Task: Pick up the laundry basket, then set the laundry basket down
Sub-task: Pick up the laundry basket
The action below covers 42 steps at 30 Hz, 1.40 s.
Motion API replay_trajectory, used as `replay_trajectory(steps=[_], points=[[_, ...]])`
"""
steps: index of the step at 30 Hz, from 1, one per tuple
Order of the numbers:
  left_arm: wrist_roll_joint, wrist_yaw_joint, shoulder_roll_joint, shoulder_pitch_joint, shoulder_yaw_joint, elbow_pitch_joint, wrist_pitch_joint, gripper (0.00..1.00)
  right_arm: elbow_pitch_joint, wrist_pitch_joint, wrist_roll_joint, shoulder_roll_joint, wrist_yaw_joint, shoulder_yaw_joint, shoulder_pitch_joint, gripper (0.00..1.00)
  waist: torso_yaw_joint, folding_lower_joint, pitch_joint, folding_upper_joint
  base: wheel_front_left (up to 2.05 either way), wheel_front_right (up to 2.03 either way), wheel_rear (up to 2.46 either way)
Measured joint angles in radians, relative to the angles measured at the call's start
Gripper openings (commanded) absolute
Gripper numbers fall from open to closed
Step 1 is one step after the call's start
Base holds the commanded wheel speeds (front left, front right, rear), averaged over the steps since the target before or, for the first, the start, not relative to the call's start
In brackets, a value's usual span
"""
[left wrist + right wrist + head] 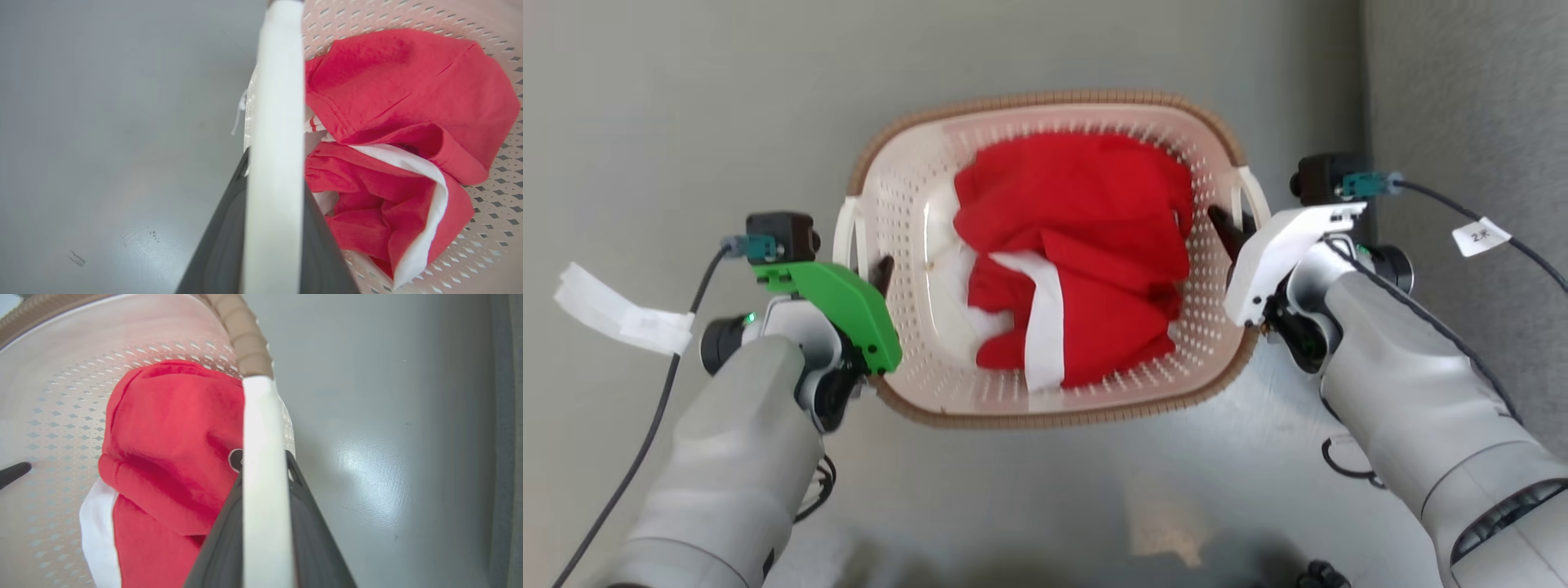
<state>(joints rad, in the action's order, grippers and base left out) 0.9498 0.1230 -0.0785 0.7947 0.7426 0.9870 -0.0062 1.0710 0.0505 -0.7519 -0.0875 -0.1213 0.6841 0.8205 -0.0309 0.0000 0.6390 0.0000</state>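
The laundry basket [907,188] is cream perforated plastic with a brown woven-look rim, seen in the head view at centre over the grey floor. A red and white garment [1086,245] lies bundled inside it. My left gripper [870,273] is shut on the basket's white left handle [848,237], one dark finger inside the wall. My right gripper [1237,233] is shut on the white right handle [1252,196]. In the left wrist view the handle [276,102] runs up between the fingers [224,237]. The right wrist view shows its handle [263,428] held the same way.
Grey glossy floor [686,122] surrounds the basket. A darker grey strip [1462,98] runs along the right side. Cables with white tags [621,314] trail from both wrists, and a black cable loop [1339,461] lies by my right forearm.
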Motion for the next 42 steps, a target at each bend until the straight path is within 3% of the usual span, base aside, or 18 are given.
replay_trajectory(steps=[31, 42], points=[[0.165, -0.009, -0.013, -0.218, 0.106, 0.016, 0.247, 0.00, 0.057, -0.287, -0.126, 0.023, 0.009, 0.128, -0.170, 0.00, -0.022, -0.0001, -0.440, 0.0000, 0.00, 0.00, 0.00], [0.213, -0.010, -0.031, -0.224, 0.123, 0.003, 0.311, 0.00, 0.057, -0.351, -0.156, 0.025, 0.018, 0.151, -0.174, 0.00, -0.030, -0.0001, -0.519, 0.0000, 0.00, 0.00, 0.00]])
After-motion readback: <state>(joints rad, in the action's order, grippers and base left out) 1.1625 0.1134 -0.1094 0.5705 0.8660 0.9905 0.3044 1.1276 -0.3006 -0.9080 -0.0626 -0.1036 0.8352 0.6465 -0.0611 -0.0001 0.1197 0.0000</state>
